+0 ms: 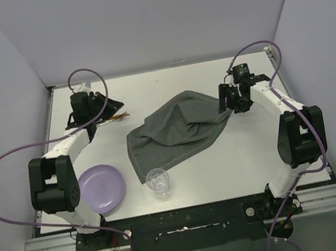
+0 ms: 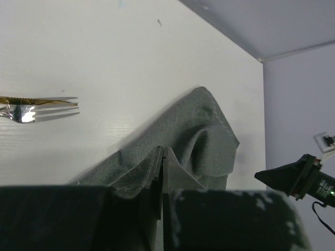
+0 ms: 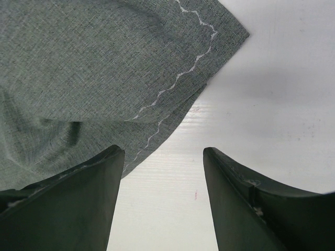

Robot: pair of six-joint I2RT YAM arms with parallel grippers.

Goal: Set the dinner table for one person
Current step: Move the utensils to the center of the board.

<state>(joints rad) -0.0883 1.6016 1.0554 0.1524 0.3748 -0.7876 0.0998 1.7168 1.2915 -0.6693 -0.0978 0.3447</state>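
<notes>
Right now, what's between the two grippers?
The crumpled grey placemat, lying on the dinner table between the left gripper and the right gripper. Top external view shows it.

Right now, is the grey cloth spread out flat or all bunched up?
Bunched up. The grey cloth humps up in rumpled folds on the white table instead of lying flat.

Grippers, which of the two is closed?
The left gripper: its fingers press together with no gap, while the right gripper stands open beside the grey cloth.
</notes>
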